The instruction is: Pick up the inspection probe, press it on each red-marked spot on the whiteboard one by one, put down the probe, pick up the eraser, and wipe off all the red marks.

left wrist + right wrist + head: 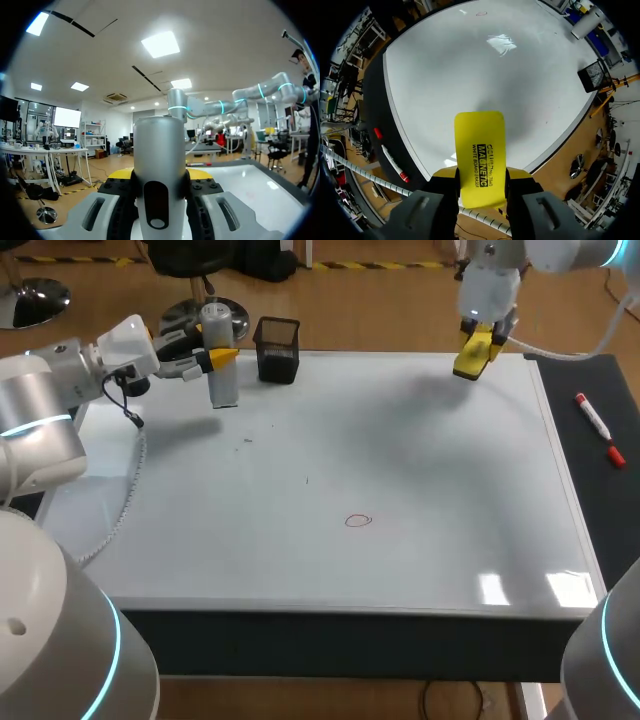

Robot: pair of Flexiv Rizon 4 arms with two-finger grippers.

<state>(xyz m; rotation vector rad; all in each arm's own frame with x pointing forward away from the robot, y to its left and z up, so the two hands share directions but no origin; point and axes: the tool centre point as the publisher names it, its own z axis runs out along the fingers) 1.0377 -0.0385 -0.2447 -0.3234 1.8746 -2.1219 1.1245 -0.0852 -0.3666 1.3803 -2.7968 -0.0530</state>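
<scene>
I am operating in a robotics test lab. Evidence:

- **Arms:** Two grey jointed arms with lit cyan rings flank one worktop. My left arm [40, 430] enters at 9 o'clock and my right arm [560, 255] at 1 o'clock.
- **Worktop:** It is a whiteboard [420, 450] laid flat, bearing a small red mark [358, 521] just toward 6 o'clock from centre.
- **Fixtures:** A black mesh holder [277, 350] stands at 11 o'clock. A red-capped marker [599, 428] lies on a black mat [590, 510] at 3 o'clock.
- **Test tooling:** The left claw [218, 358] grips a silver inspection probe [224, 390]. The right claw [480, 340] grips a yellow eraser [468, 365].
</scene>
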